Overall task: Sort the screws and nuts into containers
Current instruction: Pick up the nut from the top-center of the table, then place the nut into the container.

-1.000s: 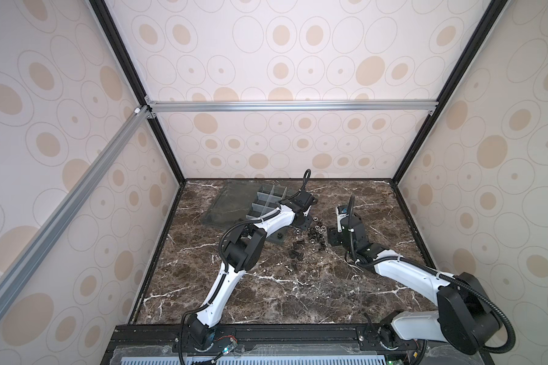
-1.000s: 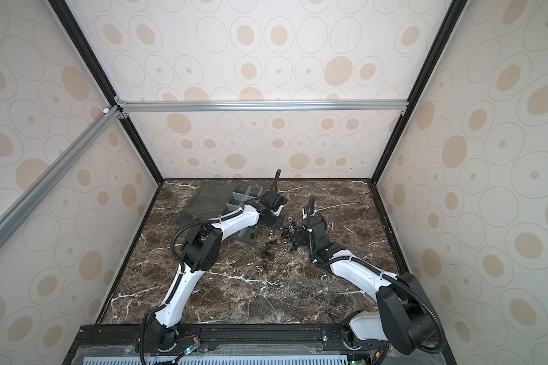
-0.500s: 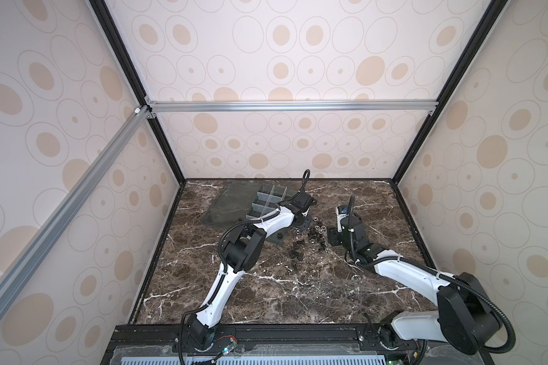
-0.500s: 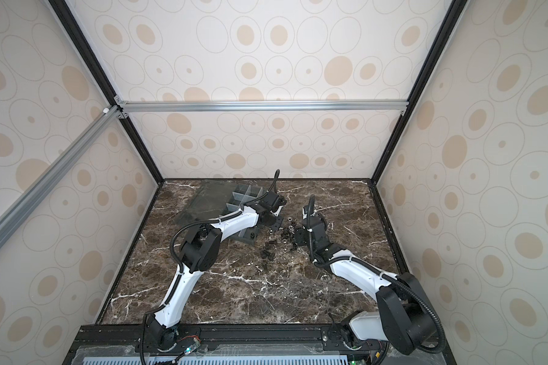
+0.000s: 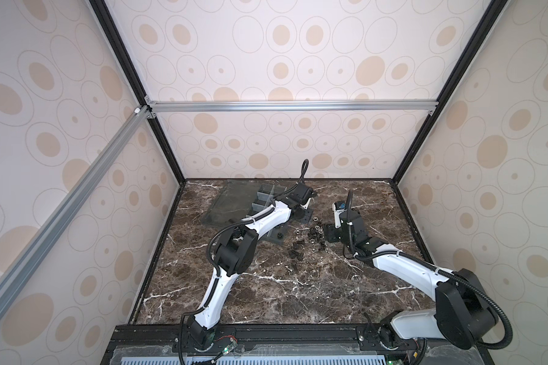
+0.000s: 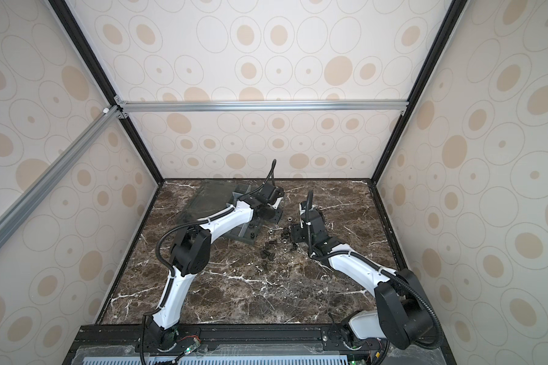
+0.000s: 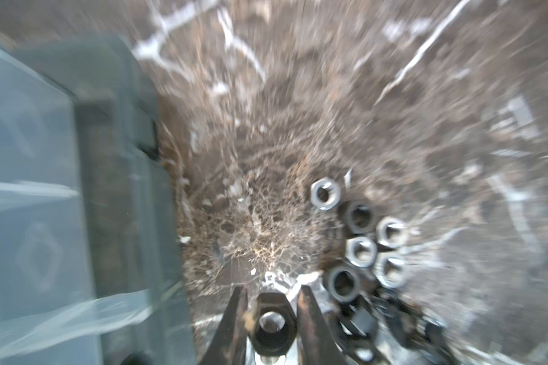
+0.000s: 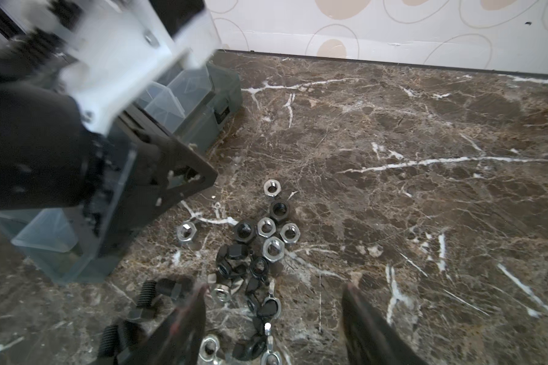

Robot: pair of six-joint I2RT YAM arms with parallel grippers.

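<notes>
Containers: The open cells [image 7: 32, 246] of the organizer box [image 8: 225, 91] sat to the right of its flat lid, with the box's near wall just beside your left gripper [image 7: 272, 297].
Left gripper: It was clenched on a black nut [image 7: 271, 325], one finger on each side of it. The wrist view was smeared, so I could not tell whether the nut was clear of the table [image 8: 393, 142].
Step (judged): Carrying that one nut to a nut cell.
Carry: You needed to hold the squeeze steady. The nut had to rise above the box wall before crossing, then be centred over one cell only.
Release: Best done low inside the cell. A tiny ring dropped from height would likely bounce into a neighbouring cell.
Screws: The black screws [image 8: 159, 289] lay loose on the table at the pile's edge nearer the robot's base. None was gripped.
Nuts: The loose nuts [image 8: 268, 227], silver and black, were bunched on the table between the two arms, just beside the held one.
Risk (judged): A sideways pull could drag a neighbouring nut along, so a straight lift suited you better.
Right gripper: Your right gripper [image 8: 274, 300] hung over the pile with jaws spread wide and nothing between them.
Right arm (judged): It was wiser to hold it off the pile while the left arm crossed, as both worked the same small patch.
</notes>
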